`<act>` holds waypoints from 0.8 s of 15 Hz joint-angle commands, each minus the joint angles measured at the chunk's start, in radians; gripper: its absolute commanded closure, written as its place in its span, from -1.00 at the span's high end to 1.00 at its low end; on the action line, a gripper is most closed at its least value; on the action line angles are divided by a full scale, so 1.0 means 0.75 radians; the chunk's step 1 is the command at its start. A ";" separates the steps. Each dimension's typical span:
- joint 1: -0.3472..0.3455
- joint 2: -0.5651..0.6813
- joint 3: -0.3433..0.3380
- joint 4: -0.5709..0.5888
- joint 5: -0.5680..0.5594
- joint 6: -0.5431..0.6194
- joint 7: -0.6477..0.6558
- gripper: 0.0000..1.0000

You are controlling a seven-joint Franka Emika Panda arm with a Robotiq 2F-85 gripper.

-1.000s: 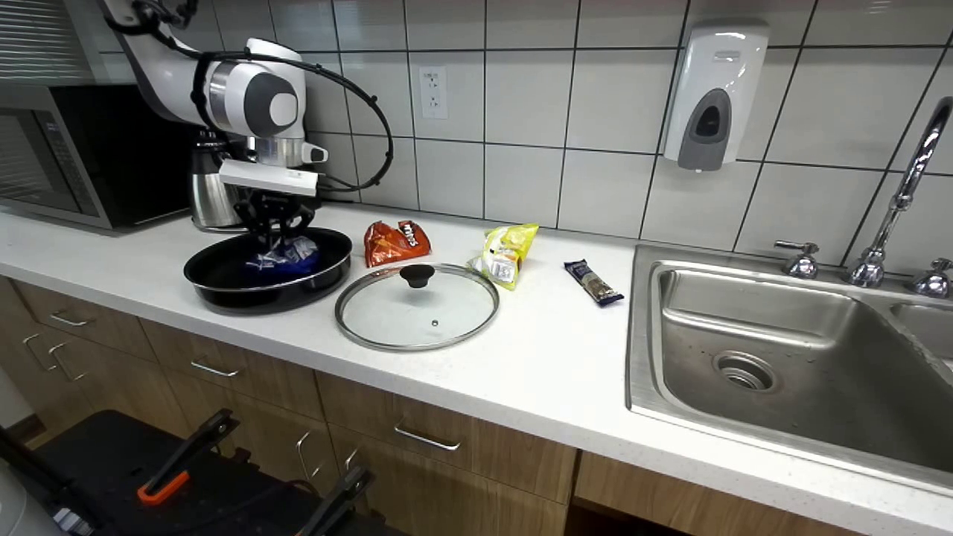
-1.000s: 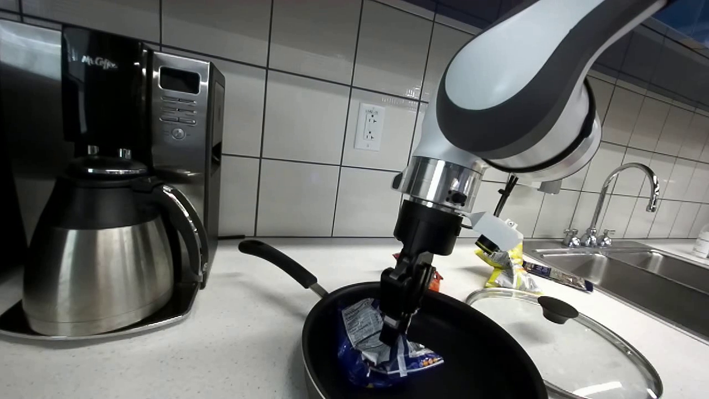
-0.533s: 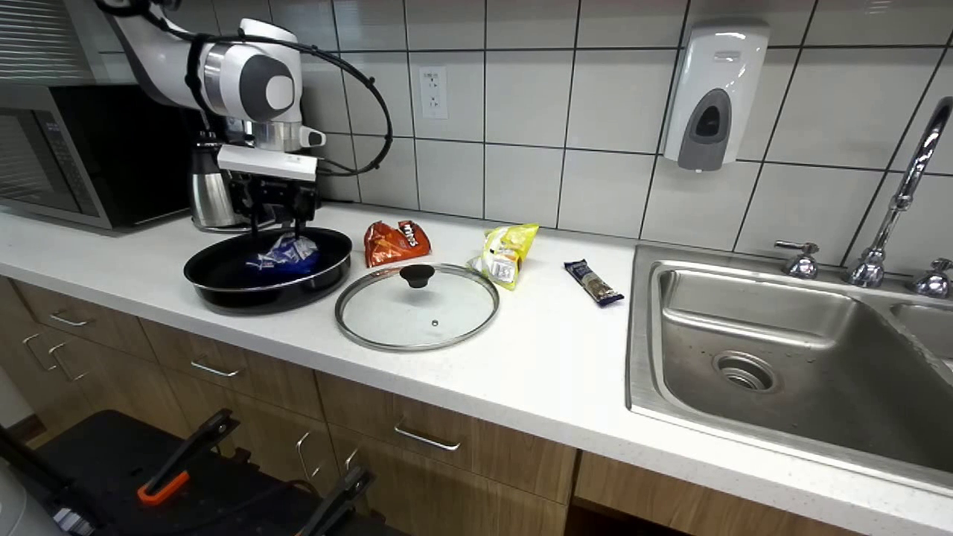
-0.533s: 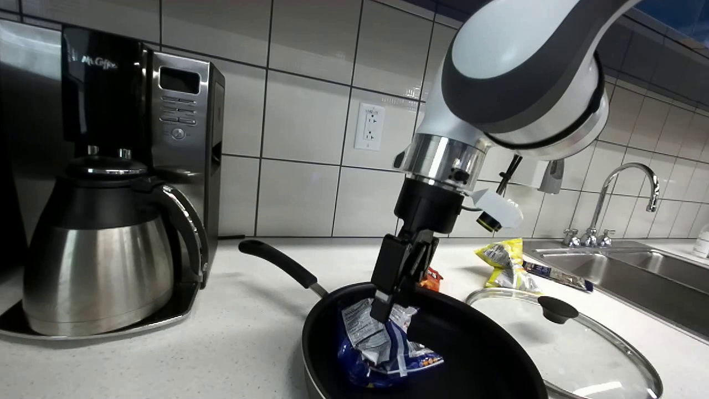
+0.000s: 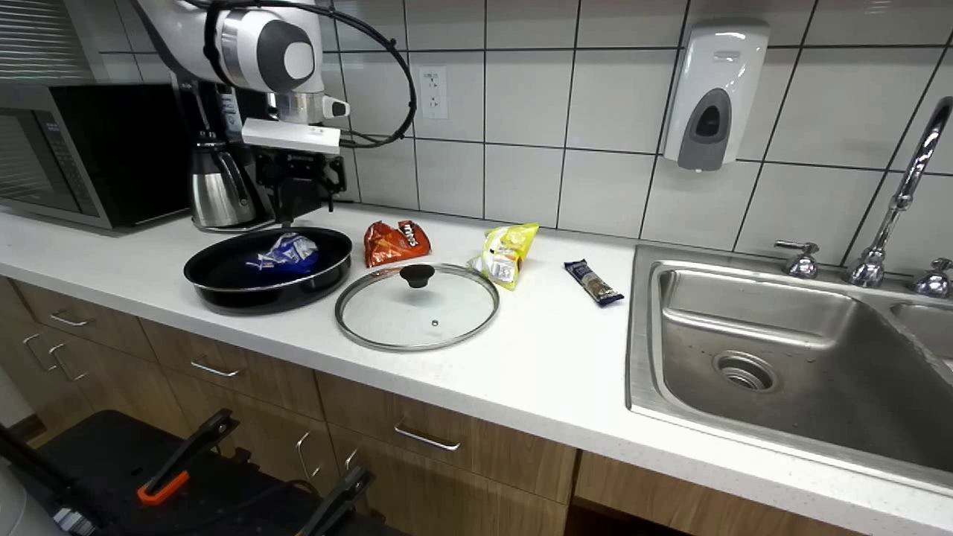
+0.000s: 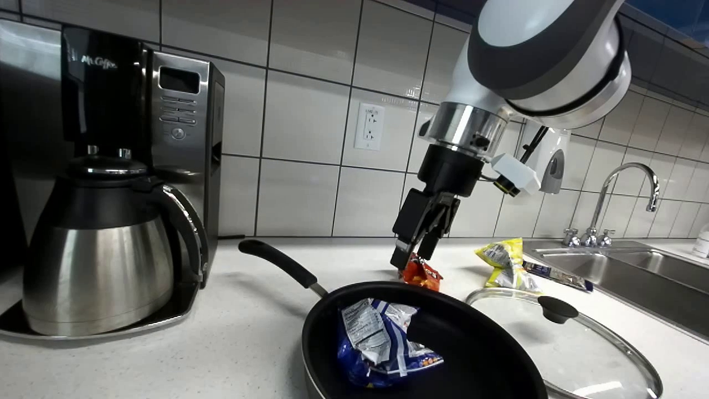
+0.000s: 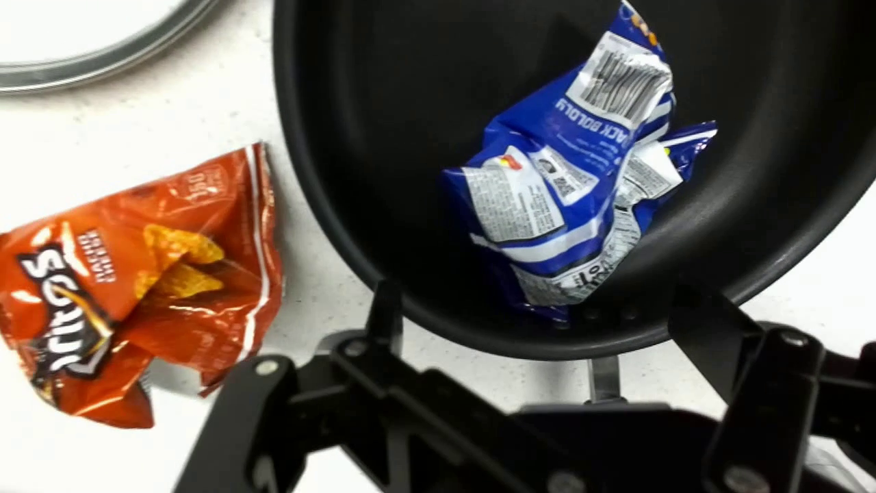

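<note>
Hovering with jaws spread, the gripper [image 7: 536, 294] is hanging clear of the frying pan [image 6: 471, 341], probably above its rim; the blue bag [image 7: 575, 164] is lying inside.

This is a kitchen: the counter [image 5: 551, 350] has a steel sink [image 5: 834, 402] and faucet [image 5: 901, 195] at right, a coffee maker [image 6: 183, 144] and microwave [image 5: 112, 156] at left, a tiled wall [image 5: 521, 97] at the far side and drawers [image 5: 447, 420] below its near edge.

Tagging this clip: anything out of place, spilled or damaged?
Yes: a blue snack bag lies crumpled inside the frying pan; packaging in cookware looks odd. The orange Doritos bag on the counter is crumpled too. No spill visible; can't tell if either is torn.
</note>
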State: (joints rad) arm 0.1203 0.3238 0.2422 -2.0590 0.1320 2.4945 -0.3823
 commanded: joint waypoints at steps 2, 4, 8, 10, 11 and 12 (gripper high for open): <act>-0.014 -0.016 -0.072 0.012 -0.075 0.005 0.058 1.00; -0.011 0.002 -0.110 0.026 -0.113 0.016 0.091 1.00; 0.014 0.047 -0.194 0.047 -0.238 0.067 0.259 1.00; 0.024 0.082 -0.224 0.072 -0.288 0.082 0.352 1.00; 0.033 0.102 -0.241 0.088 -0.319 0.086 0.399 1.00; 0.037 0.124 -0.249 0.109 -0.332 0.080 0.432 1.00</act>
State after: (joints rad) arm 0.1234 0.3648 0.0852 -2.0377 -0.0623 2.5531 -0.1593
